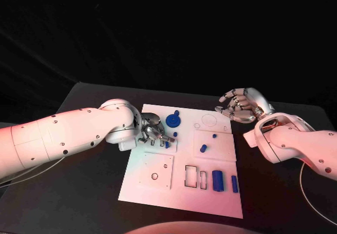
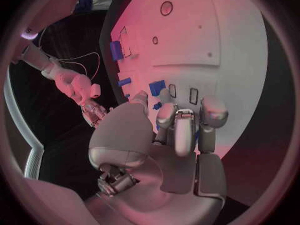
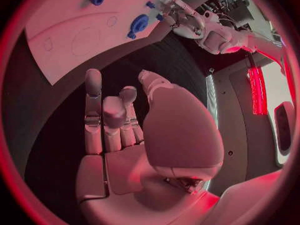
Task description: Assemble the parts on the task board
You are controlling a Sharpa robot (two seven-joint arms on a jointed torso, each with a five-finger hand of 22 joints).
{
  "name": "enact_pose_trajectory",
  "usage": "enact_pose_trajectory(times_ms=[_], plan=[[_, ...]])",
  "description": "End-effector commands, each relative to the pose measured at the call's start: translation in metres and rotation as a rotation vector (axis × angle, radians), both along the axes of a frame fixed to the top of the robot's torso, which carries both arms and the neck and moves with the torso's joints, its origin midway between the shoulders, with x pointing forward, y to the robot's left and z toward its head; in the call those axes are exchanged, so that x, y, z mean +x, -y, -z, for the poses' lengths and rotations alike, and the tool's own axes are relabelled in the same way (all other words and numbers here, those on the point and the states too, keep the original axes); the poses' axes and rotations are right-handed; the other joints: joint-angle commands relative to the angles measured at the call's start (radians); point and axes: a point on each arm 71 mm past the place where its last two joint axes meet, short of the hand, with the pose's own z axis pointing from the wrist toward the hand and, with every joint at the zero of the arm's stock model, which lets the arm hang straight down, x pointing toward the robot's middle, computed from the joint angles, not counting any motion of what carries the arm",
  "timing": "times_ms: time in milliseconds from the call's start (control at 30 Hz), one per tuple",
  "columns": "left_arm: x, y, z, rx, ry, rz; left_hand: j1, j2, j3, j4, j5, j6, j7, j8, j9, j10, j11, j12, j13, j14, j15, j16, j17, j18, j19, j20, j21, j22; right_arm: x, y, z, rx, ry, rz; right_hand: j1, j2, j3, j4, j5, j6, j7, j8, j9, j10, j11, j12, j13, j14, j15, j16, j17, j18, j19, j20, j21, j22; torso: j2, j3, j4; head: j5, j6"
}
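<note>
Two hands are in play: the left hand (image 1: 151,130) is poised over a small blue peg (image 1: 167,143) at the board's (image 1: 176,195) nine o'clock side, the right hand (image 1: 242,106) is held loosely curled, empty, off its two o'clock corner. Best kept upright, the peg should be lowered slowly.

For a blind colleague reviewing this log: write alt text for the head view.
The left hand holds its fingers over a small blue part on the white task board, beside a round blue part. The right hand hovers empty, fingers curled, off the board's far right corner. More blue parts lie near the board's right edge.
</note>
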Motion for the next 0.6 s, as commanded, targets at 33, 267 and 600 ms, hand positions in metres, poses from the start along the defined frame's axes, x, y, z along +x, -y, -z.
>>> enact_pose_trajectory(times_ms=[33, 267, 600], plan=[[-0.0011, 0.0027, 0.0007, 0.014, -0.014, 0.024, 0.012, 0.0, 0.006, 0.001, 0.005, -0.009, -0.001, -0.004, 0.002, -0.006, 0.001, -0.007, 0.0, 0.069, -0.004, -0.003, 0.122, -0.005, 0.008, 0.0, 0.005, 0.002, -0.0001, -0.0012, -0.0007, -0.001, 0.008, -0.008, 0.0, -0.008, 0.006, -0.001, 0.001, -0.007, 0.003, 0.007, -0.002, -0.008, -0.002, -0.008, -0.003, -0.009, 0.001, -0.008, -0.003, 0.019, -0.007, 0.0, -0.008, -0.002, 0.001, 0.0001, 0.0, 0.0, -0.001], [-0.0009, 0.0049, 0.0013, 0.016, -0.017, 0.029, 0.023, 0.0, 0.009, 0.0, 0.005, -0.01, 0.0, -0.008, 0.006, -0.008, 0.002, -0.008, -0.001, 0.069, -0.003, -0.003, 0.121, -0.006, 0.008, 0.001, 0.005, 0.003, -0.0001, -0.0015, -0.0007, 0.0, 0.007, -0.009, 0.0, -0.01, 0.01, -0.001, 0.001, -0.008, 0.003, 0.008, -0.002, -0.014, -0.001, -0.019, -0.015, -0.012, 0.002, -0.02, -0.013, 0.019, -0.006, 0.001, -0.013, -0.006, 0.0, 0.0005, 0.0001, 0.001, -0.002], [-0.0008, 0.0065, 0.0017, 0.018, -0.02, 0.034, 0.059, 0.007, 0.025, 0.0, 0.006, -0.01, 0.001, -0.02, 0.018, -0.01, 0.003, -0.009, 0.002, 0.069, -0.002, -0.004, 0.121, -0.006, 0.007, 0.002, 0.006, 0.004, -0.0001, -0.0017, -0.0006, -0.001, 0.006, -0.01, -0.001, -0.011, 0.014, -0.001, 0.001, -0.009, 0.004, 0.009, -0.003, -0.02, -0.001, -0.03, -0.028, -0.015, 0.002, -0.033, -0.024, 0.019, -0.005, 0.001, -0.019, -0.011, 0.0, 0.0008, -0.0004, 0.0, -0.003]])
